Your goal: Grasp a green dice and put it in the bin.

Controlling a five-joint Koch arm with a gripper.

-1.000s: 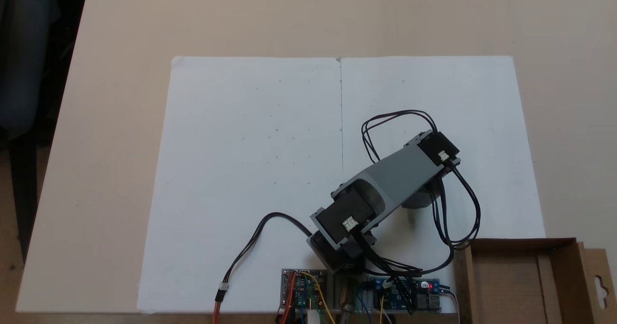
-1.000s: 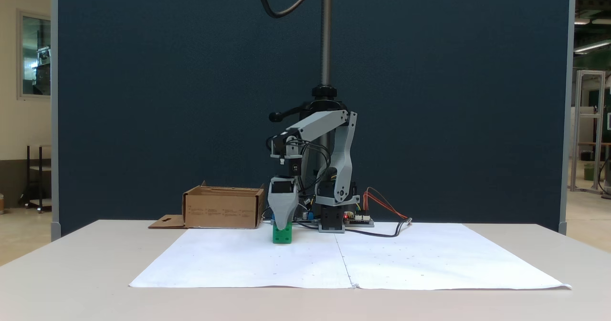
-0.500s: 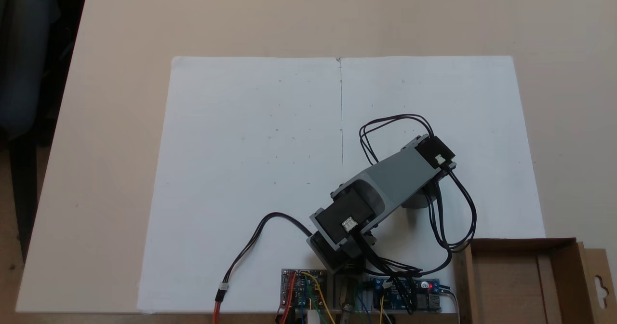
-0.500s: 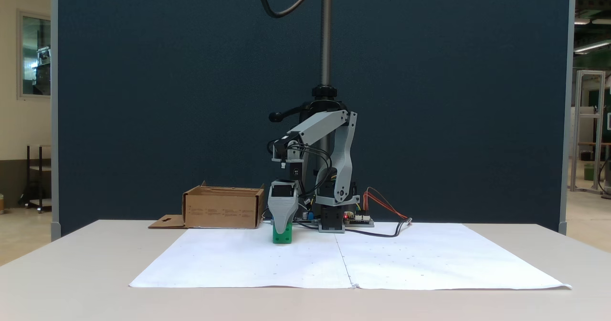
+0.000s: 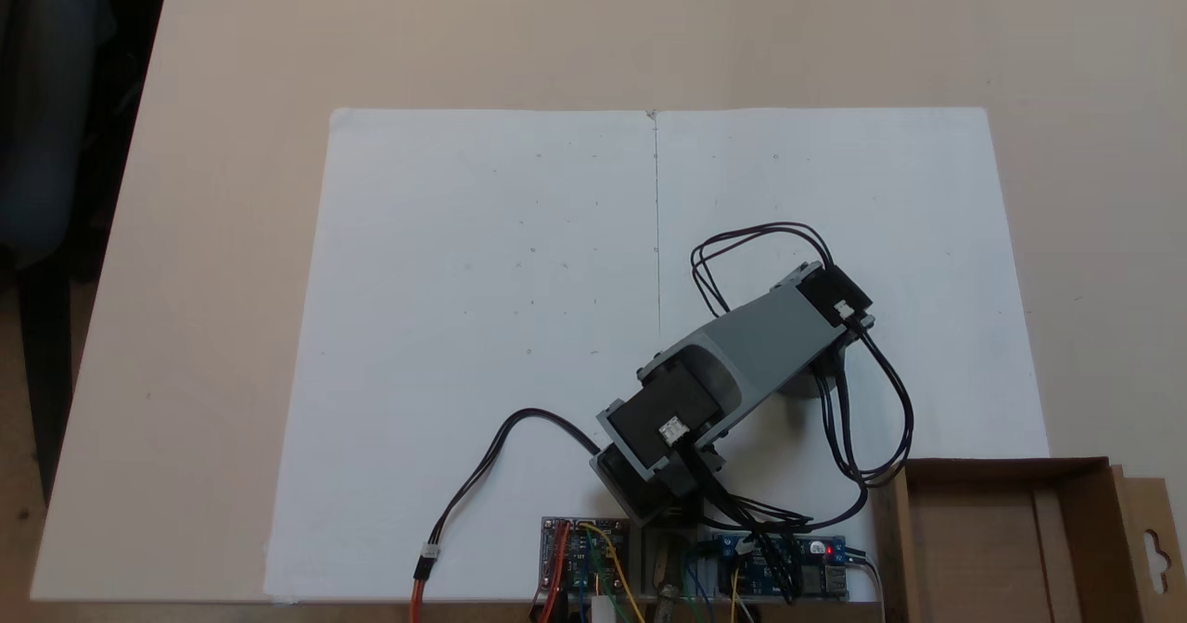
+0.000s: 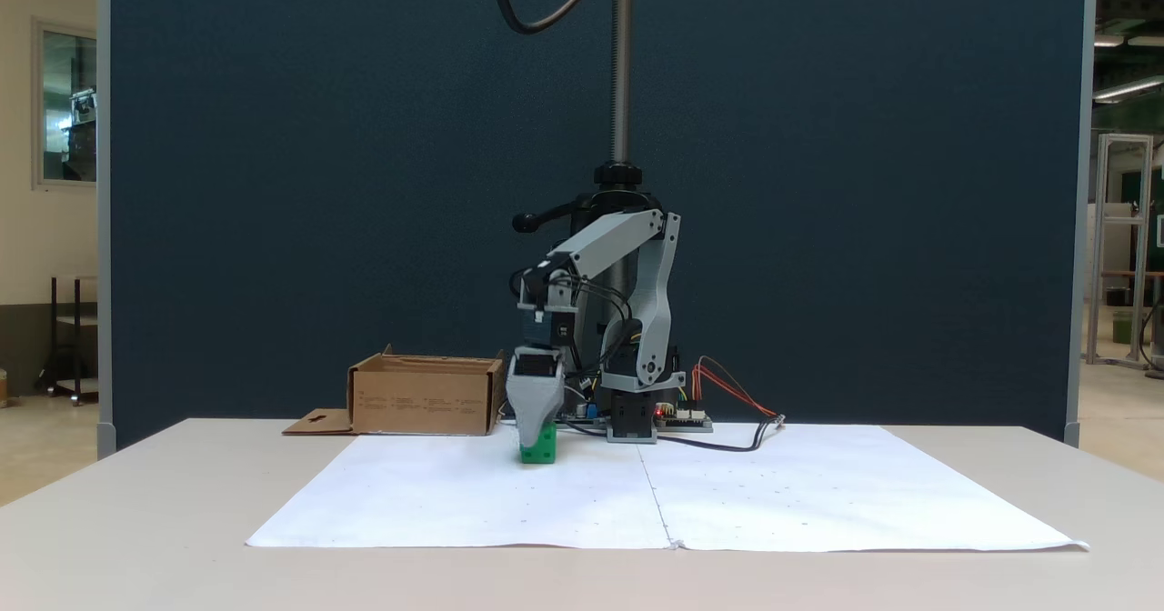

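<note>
One green dice point(image 6: 539, 445) sits on the paper point(image 6: 455, 493) at lower centre, the gripper point(image 6: 535, 429) lowered over it to grasp; whether its jaws already pinch I cannot tell. Left, the bin point(image 6: 425, 397) waits.

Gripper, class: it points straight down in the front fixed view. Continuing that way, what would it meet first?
The green dice, already overlapped by the gripper; beneath it, the white paper. Depth alignment is uncertain.

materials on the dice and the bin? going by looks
Green dice: looks like moulded plastic, uniform bright green, slightly glossy, rounded edges; pips too small to read here.
Bin: brown corrugated cardboard, matte, with folded low walls and a side flap with a hang-hole cutout.
</note>
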